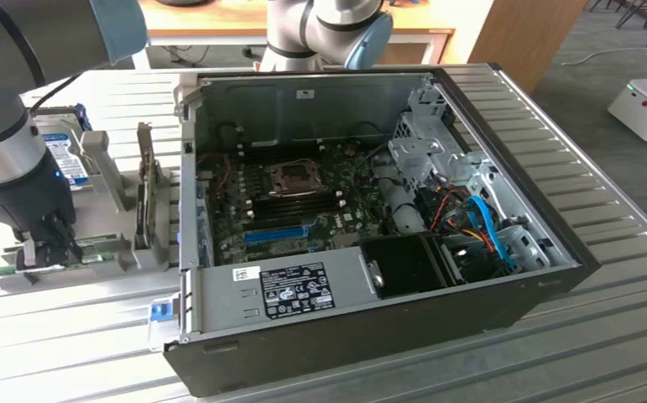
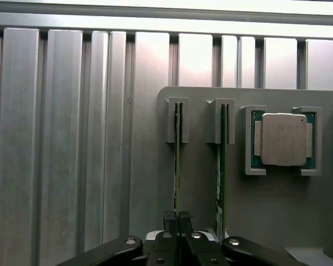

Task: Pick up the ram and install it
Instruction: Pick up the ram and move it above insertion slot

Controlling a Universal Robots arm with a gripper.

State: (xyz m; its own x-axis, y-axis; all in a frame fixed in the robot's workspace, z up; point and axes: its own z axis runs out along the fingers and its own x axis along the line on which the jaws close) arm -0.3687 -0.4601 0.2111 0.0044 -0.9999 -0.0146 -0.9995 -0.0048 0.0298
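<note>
Green ram [image 2: 177, 155] is standing on edge in a slot of the grey holder [image 2: 266, 216]. Claw [image 2: 177, 220] is pinching it, pads almost together, one on each face of the thin board. Second stick [image 2: 222, 166] is standing in the next slot just beside it, parallel, not touching. CPU chip [image 2: 283, 138] is sitting in its own pocket past that stick.

In the exterior view, the holder is lying on the ridged metal table [image 1: 592, 210] at 9 o'clock of the open PC case [image 1: 469, 327]. Hard drive [image 1: 71, 166] is standing at 12 o'clock of the claw. The case's side wall is rising between holder and motherboard [image 1: 300, 201], with the blue slot [image 1: 275, 233] inside.

Counting: 2 sticks, 1 CPU, 1 drive, 1 case.
</note>
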